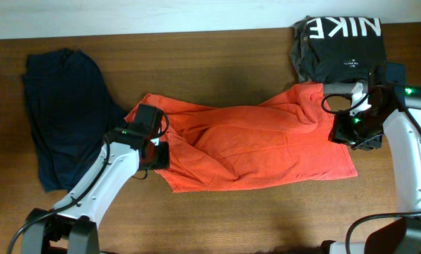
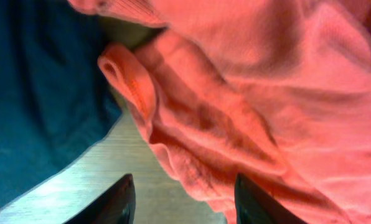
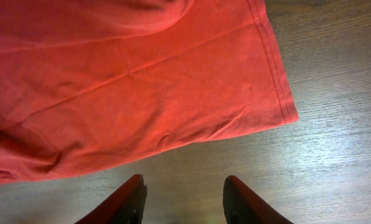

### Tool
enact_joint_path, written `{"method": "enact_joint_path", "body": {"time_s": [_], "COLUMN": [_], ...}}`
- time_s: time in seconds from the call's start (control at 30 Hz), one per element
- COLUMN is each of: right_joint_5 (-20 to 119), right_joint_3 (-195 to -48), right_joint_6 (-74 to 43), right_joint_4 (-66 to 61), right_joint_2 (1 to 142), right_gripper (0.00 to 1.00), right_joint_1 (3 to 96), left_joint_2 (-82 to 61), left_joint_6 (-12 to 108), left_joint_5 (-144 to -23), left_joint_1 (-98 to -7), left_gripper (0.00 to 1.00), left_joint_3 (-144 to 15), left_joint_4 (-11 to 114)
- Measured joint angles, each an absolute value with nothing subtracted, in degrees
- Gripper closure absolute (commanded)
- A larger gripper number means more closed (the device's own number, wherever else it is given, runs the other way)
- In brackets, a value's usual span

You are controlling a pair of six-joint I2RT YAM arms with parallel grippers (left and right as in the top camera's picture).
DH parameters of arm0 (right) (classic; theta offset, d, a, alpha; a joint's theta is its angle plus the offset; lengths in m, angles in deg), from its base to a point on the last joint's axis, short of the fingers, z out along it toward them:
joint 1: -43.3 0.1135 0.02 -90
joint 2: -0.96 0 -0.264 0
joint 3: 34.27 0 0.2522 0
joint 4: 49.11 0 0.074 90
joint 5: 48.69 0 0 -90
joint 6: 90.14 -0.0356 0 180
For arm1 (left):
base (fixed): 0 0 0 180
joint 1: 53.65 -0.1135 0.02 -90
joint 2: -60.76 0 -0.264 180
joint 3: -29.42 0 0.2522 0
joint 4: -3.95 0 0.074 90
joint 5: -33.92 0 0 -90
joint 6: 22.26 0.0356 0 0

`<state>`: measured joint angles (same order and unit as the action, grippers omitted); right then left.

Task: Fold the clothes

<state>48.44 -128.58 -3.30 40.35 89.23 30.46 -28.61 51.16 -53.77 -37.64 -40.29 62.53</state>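
Note:
The orange-red T-shirt (image 1: pixel 256 144) lies rumpled across the middle of the table, print not showing. The dark navy garment (image 1: pixel 62 113) lies at the left, touching the shirt's left edge. My left gripper (image 1: pixel 159 155) is open at the shirt's left end; in the left wrist view (image 2: pixel 184 202) its fingers straddle bare wood and a bunched fold of the shirt (image 2: pixel 248 106), with navy cloth (image 2: pixel 36 93) at left. My right gripper (image 1: pixel 346 134) is open at the shirt's right edge; in the right wrist view (image 3: pixel 182 202) it hangs over bare wood just off the hemmed corner (image 3: pixel 173 81).
A black shirt with white NIKE lettering (image 1: pixel 341 46) lies at the back right, just behind the right arm and touching the orange shirt's top right corner. The wooden table (image 1: pixel 267 219) shows along the front. The arm bases stand at the front corners.

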Motion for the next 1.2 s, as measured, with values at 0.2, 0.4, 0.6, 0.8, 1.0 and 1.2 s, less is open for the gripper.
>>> {"method": "enact_joint_path", "body": {"time_s": [0.2,0.4,0.6,0.8,1.0,1.2], "right_joint_5": [48.4,48.4,48.4,48.4,48.4,49.0], "right_joint_3": [-128.6,-128.6,-128.6,-128.6,-128.6,-128.6], "right_joint_6": [-3.3,-3.3,-3.2,-3.2,-3.2,-3.5], "right_joint_4": [40.3,40.2,40.2,40.3,41.3,44.2], "right_joint_2": [89.2,89.2,89.2,89.2,89.2,89.2], "right_gripper": [0.54,0.54,0.54,0.54,0.54,0.49], "right_joint_1": [30.5,30.5,30.5,30.5,30.5,30.5], "left_joint_2": [-28.6,-29.3,-32.1,-33.0,-31.2,-20.5], "left_joint_6": [47.4,43.2,42.1,41.5,42.4,44.3], "left_joint_5": [-56.3,-56.0,-55.5,-55.5,-56.3,-54.1], "left_joint_1": [-37.6,-37.6,-37.6,-37.8,-37.7,-37.7], "left_gripper": [0.5,0.5,0.77,1.0,0.99,1.0], "left_joint_3": [-34.5,-30.6,-30.0,-30.8,-38.7,-53.2], "left_joint_4": [58.2,51.3,46.8,47.3,66.4,78.5]}}
